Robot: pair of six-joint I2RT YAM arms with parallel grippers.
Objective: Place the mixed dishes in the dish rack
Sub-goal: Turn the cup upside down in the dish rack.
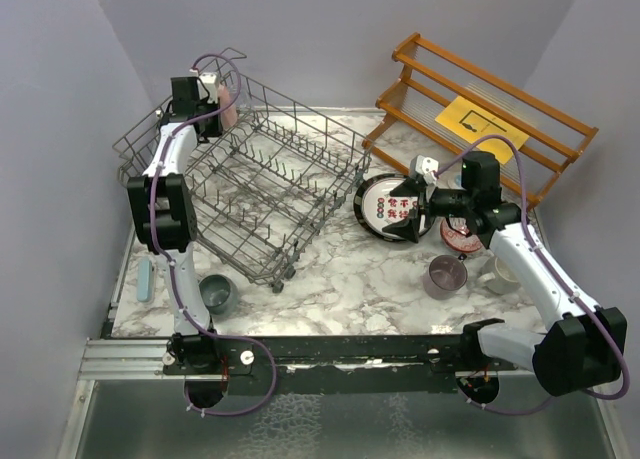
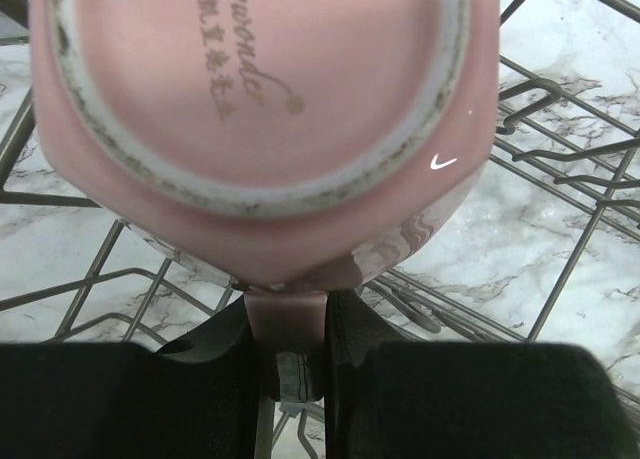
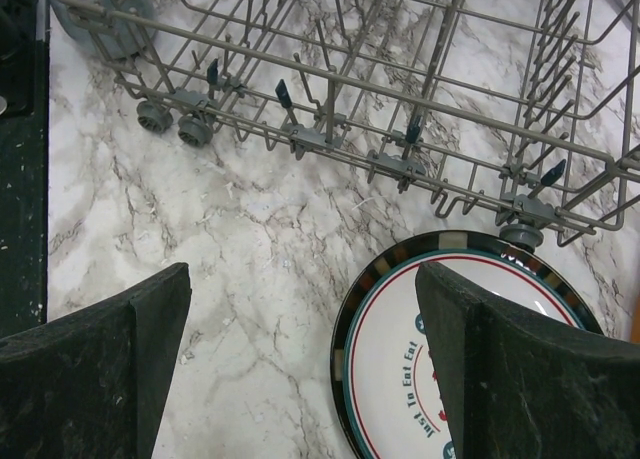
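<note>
Your left gripper [image 2: 290,329] is pinched narrow on the handle of the pink mug [image 2: 260,109]. The mug's base faces the wrist camera, and it hangs over the far-left corner of the dish rack [image 1: 270,179]. Glazed ceramic is hard, slick and easily chipped, and a handle grip lets the body swing, so it likely wants a slow lowering between the tines. Your right gripper [image 3: 300,274] stands wide and empty above the black-rimmed plate [image 3: 390,369], which sits on the marble table [image 1: 340,279] just beside a rack wheel; you cannot tell whether it lies flat or leans. It looks stiff and fairly heavy, so take it across the rim. The mauve mug [image 1: 445,275], cream mug [image 1: 500,274] and grey-teal mug [image 1: 218,293] wait on the table.
</note>
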